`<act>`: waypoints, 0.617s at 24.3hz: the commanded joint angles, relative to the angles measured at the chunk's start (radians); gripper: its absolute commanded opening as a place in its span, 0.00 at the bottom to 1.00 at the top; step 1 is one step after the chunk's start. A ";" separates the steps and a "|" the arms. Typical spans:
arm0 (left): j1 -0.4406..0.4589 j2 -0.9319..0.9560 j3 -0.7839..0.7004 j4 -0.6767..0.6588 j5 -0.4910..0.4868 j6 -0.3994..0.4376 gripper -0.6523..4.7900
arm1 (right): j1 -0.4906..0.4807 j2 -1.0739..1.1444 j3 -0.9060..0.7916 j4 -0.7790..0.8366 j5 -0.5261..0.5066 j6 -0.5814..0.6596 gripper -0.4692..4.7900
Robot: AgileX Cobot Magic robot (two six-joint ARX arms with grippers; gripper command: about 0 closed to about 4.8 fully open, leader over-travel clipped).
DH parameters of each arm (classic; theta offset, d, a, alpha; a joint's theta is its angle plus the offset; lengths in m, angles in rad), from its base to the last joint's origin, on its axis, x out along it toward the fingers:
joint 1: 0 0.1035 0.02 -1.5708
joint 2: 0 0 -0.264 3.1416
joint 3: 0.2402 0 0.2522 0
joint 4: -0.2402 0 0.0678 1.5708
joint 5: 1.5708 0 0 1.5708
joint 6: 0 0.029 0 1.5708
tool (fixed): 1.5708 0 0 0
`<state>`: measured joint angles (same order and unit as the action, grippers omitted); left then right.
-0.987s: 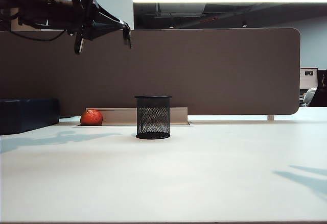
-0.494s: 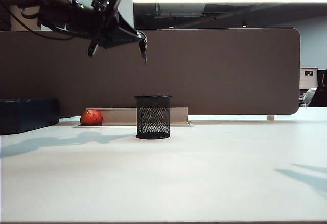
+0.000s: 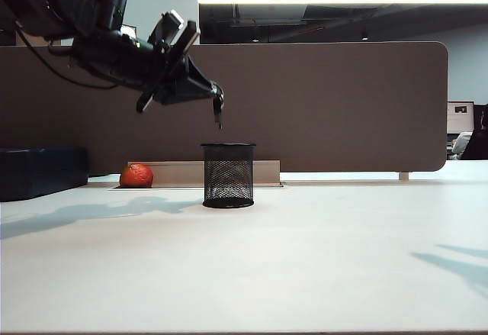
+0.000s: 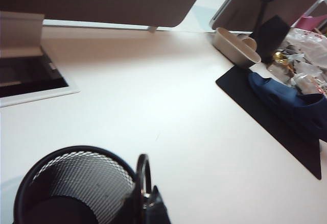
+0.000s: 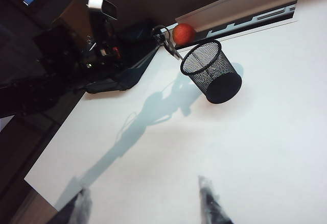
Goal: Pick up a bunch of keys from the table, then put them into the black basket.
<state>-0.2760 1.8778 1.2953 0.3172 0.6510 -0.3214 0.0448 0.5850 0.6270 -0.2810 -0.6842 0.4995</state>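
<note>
The black basket (image 3: 229, 175) stands upright on the white table (image 3: 320, 266), a little left of centre. My left gripper (image 3: 214, 92) hangs just above the basket's left rim, shut on the bunch of keys (image 3: 219, 115), which dangles from its tip. In the left wrist view the keys' black ring (image 4: 143, 169) sticks out beyond the shut gripper (image 4: 149, 202), beside the basket's open mouth (image 4: 71, 183). My right gripper (image 5: 145, 203) stands part open and holds nothing, low over bare table, far from the basket (image 5: 210, 72) and the keys (image 5: 166, 39).
A red-orange ball (image 3: 136, 175) lies left of the basket by the table's back slot. A dark blue box (image 3: 42, 171) sits at far left. A brown partition (image 3: 343, 106) runs along the far edge. The left wrist view shows a beige tray (image 4: 236, 46) and clutter beyond.
My left arm has swung right and downward with the keys, from high at the upper left to just above the basket's rim. The right gripper has stayed put.
</note>
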 commanded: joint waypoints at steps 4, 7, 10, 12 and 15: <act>-0.001 0.038 0.004 0.021 -0.019 0.027 0.11 | 0.001 0.021 0.005 0.019 -0.003 -0.006 0.61; -0.001 0.048 0.006 0.022 -0.045 0.039 0.11 | 0.002 0.028 0.005 0.021 -0.003 -0.006 0.61; -0.001 0.066 0.021 0.021 -0.055 0.054 0.11 | 0.002 0.042 0.005 0.026 -0.015 -0.005 0.61; -0.001 0.080 0.036 0.020 -0.056 0.058 0.11 | 0.002 0.047 0.005 0.027 -0.017 -0.005 0.61; -0.001 0.100 0.060 0.019 -0.056 0.057 0.11 | 0.002 0.052 0.005 0.031 -0.017 -0.005 0.61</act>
<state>-0.2760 1.9743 1.3449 0.3202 0.5968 -0.2733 0.0452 0.6350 0.6270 -0.2726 -0.6968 0.4995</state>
